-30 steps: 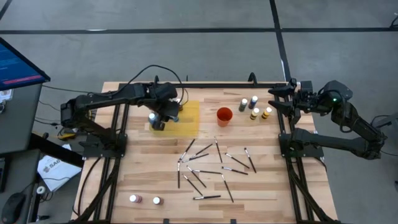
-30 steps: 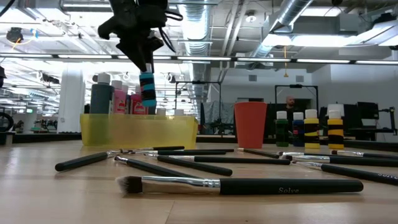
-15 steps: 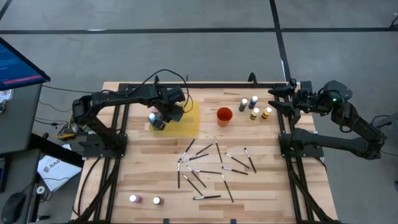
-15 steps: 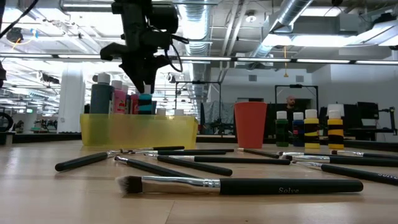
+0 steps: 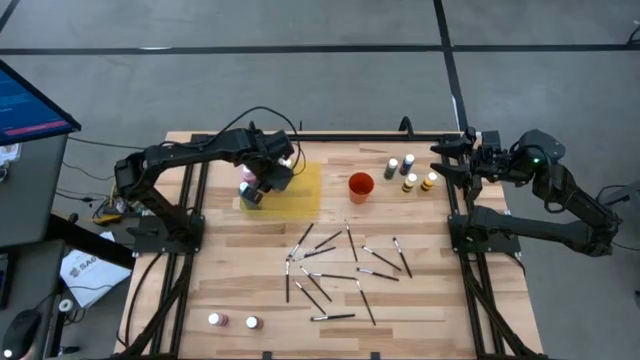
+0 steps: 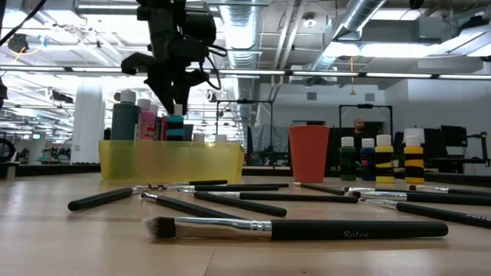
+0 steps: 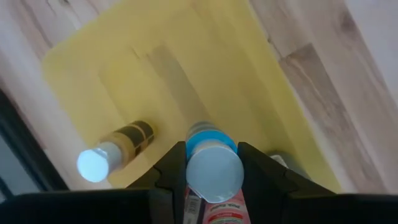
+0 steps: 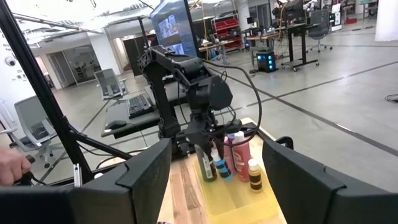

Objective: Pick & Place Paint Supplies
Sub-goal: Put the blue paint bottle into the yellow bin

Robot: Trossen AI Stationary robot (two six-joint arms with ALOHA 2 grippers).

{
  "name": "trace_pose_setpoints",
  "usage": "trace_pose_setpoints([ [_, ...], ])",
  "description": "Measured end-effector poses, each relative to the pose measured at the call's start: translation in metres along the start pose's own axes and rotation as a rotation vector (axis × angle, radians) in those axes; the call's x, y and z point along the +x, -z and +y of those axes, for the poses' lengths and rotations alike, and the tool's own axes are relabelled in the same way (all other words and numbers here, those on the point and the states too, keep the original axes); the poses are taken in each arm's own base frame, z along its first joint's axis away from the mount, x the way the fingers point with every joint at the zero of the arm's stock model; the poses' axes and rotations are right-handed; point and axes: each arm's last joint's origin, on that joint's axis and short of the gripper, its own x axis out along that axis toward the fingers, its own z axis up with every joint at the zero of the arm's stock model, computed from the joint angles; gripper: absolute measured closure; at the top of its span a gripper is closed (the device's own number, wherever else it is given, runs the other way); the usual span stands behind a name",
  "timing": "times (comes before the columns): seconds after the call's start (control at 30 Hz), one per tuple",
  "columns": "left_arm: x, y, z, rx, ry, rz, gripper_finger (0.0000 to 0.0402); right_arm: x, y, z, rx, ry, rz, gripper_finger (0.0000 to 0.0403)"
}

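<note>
— Bottles first: where do they stand?

— A blue-banded paint bottle (image 7: pixel 213 163) sits clamped between the fingers of the left gripper (image 5: pixel 262 183), over the yellow tray (image 5: pixel 305 190) at roughly eleven o'clock on the table (image 5: pixel 240 260). From table height the bottle's lower end dips behind the tray's wall, among a dark bottle (image 6: pixel 124 119) and a pink bottle (image 6: pixel 148 123) already standing inside. The wrist camera also catches a yellow-and-black bottle (image 7: pixel 118 149) standing upright on the tray floor.

— And the rest of the supplies?

— Four more bottles (image 5: pixel 409 172) cluster at one o'clock, just beside the orange-red cup (image 5: pixel 360 186). Two pale-capped bottles (image 5: pixel 232 321) wait near seven o'clock. A scatter of dark brushes (image 5: pixel 335 267) covers the centre of the board toward five o'clock, some crossing one another.

— The other arm?

— The right gripper (image 5: pixel 445 160) hangs off the table's edge at two o'clock, fingers spread wide and holding nothing, pointed across toward the tray.
</note>
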Motion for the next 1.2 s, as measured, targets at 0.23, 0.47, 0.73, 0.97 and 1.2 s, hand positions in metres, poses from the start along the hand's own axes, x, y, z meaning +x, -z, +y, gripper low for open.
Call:
trace_pose_setpoints([
  [0.23, 0.004, 0.004, -0.004, 0.095, 0.043, 0.009, 0.0299, 0.0, 0.0, 0.0, 0.0, 0.0, 0.0, 0.0155],
  [0.47, 0.007, 0.008, -0.003, 0.12, 0.046, 0.015, 0.0299, 0.0, 0.0, 0.0, 0.0, 0.011, -0.002, 0.0155],
  [0.73, 0.007, 0.014, 0.001, 0.093, 0.064, -0.019, 0.0299, 0.0, 0.0, -0.001, 0.0, 0.022, -0.005, 0.0155],
  [0.97, 0.018, 0.017, -0.006, 0.136, 0.096, -0.003, 0.0296, 0.0, 0.0, -0.001, 0.0, 0.022, -0.005, 0.0155],
  [1.2, 0.018, 0.015, -0.004, 0.135, 0.068, -0.008, 0.0283, 0.0, 0.0, -0.001, -0.007, 0.032, -0.008, 0.0155],
])
